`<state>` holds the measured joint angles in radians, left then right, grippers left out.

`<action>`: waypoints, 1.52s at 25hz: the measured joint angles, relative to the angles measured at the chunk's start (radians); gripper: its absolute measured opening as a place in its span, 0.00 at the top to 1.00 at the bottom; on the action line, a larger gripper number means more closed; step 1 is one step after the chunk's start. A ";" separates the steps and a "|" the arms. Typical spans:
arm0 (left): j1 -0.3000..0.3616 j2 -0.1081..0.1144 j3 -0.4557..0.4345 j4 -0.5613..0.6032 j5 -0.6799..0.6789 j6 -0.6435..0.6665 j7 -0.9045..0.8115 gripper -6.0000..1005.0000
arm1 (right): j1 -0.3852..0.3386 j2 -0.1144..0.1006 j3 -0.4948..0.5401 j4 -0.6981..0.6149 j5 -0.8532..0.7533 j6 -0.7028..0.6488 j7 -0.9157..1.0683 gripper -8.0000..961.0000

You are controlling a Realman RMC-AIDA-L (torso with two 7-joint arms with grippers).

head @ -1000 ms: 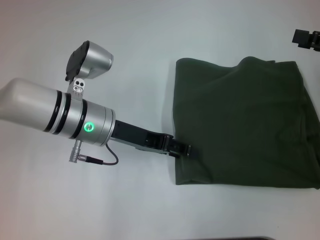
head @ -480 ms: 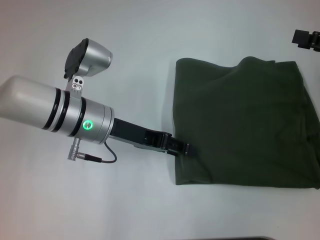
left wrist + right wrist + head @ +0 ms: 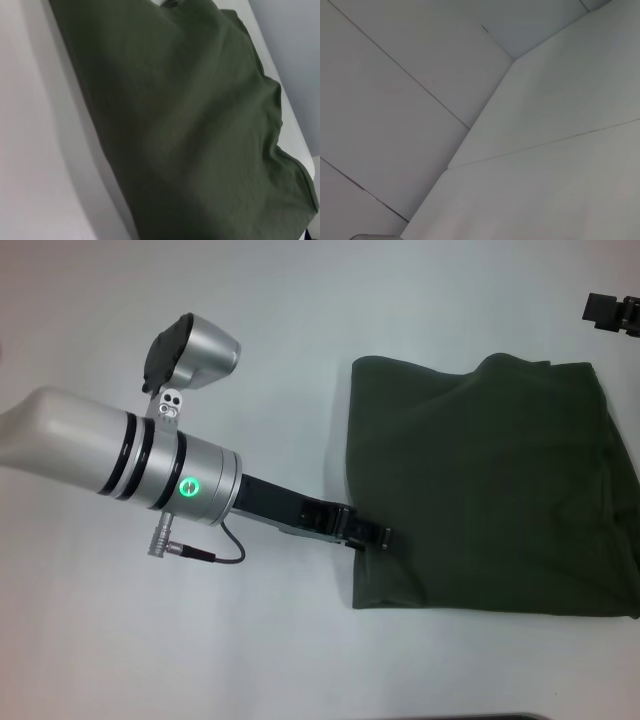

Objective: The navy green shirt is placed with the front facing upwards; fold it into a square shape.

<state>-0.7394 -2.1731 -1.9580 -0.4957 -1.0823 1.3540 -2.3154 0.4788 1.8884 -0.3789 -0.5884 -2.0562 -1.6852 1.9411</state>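
While the navy green shirt (image 3: 490, 485) lay already folded into a roughly square bundle on the white table (image 3: 300, 320), right of centre in the head view, the left gripper (image 3: 378, 537) was placed at the bundle's left edge, low down near the front corner. The jaws were partly open; the fingertips were dark against the dark fabric, and the left wrist view was filled by shirt alone. The right gripper (image 3: 612, 313) was seen parked at the far right edge, well apart from the shirt, its jaws open. No lettering was visible; only plain fabric showed on top. The fold was judged nearly finished. For the step to be done well, the left edge should be pressed or tucked flat without the layers being dragged, and the wrinkled far edge and uneven right side should be squared. Any pull should be kept low and slow so the stack was not shifted.
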 joint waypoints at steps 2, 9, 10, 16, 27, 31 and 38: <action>-0.003 -0.001 0.001 0.000 -0.004 -0.001 0.000 0.39 | 0.000 0.000 0.000 -0.001 0.000 0.001 0.000 0.05; -0.005 -0.002 0.001 0.000 -0.013 -0.003 0.001 0.39 | -0.001 0.000 0.000 -0.002 0.000 0.002 0.001 0.05; -0.006 -0.002 0.001 0.000 -0.013 -0.005 0.001 0.39 | -0.001 0.000 0.000 -0.002 0.001 0.002 0.001 0.05; -0.004 -0.001 -0.002 -0.008 -0.036 -0.013 0.019 0.40 | 0.000 0.000 0.000 -0.002 0.001 0.004 0.001 0.05; -0.006 0.005 0.022 -0.001 -0.060 -0.019 0.056 0.64 | -0.005 0.000 0.000 -0.003 0.001 0.000 0.001 0.05; -0.006 0.005 0.023 -0.001 -0.058 -0.019 0.056 0.83 | -0.006 0.000 0.000 -0.004 0.002 0.002 0.001 0.05; 0.011 0.018 0.016 -0.012 -0.054 -0.027 0.067 0.99 | -0.006 0.002 0.000 -0.004 0.002 0.004 0.000 0.05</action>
<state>-0.7283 -2.1549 -1.9421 -0.5078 -1.1366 1.3271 -2.2486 0.4724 1.8900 -0.3788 -0.5922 -2.0539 -1.6811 1.9412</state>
